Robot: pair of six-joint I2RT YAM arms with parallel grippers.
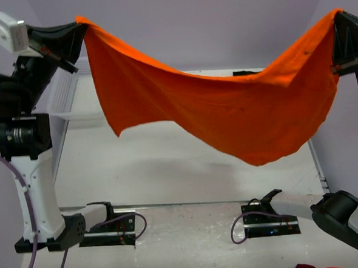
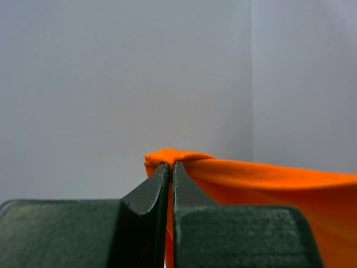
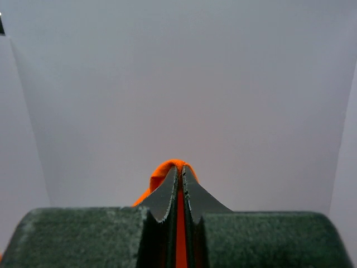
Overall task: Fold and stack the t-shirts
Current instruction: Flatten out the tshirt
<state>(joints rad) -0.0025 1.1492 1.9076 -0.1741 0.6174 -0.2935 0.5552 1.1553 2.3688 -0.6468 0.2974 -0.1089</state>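
Orange shirt (image 1: 226, 107): it's up in the air, spread wide between both tools and hanging well clear of the table like a hammock.
Shirt's top edge: high at each held corner, with a long dip in the middle.
Shirt's bottom edge: loose and uneven, with a short point on the left and the deepest sag right of centre.
Left tool (image 1: 78, 26): high at the upper left of the overhead view, clamped on the shirt's left corner.
Left tool up close: its fingers (image 2: 145, 204) press together on a thin strip of orange. A small fold pokes over the tips, and the cloth runs off to the right.
Right tool (image 1: 337, 21): high at the upper right, clamped on the opposite corner.
Right tool up close: its fingers (image 3: 162, 201) are squeezed onto an orange strip, with a rounded bump of cloth just past the tips.
Table (image 1: 169, 165): white, lying below the hanging shirt with a soft shadow on it.
Basket (image 1: 64, 98): white mesh, at the table's left side next to the left arm (image 1: 30, 179), with the shirt's left edge hanging beside it.
Dark sliver behind the top edge: there's too little of it to tell what it is.
Walls: plain and pale, filling both wrist views behind the fingers.
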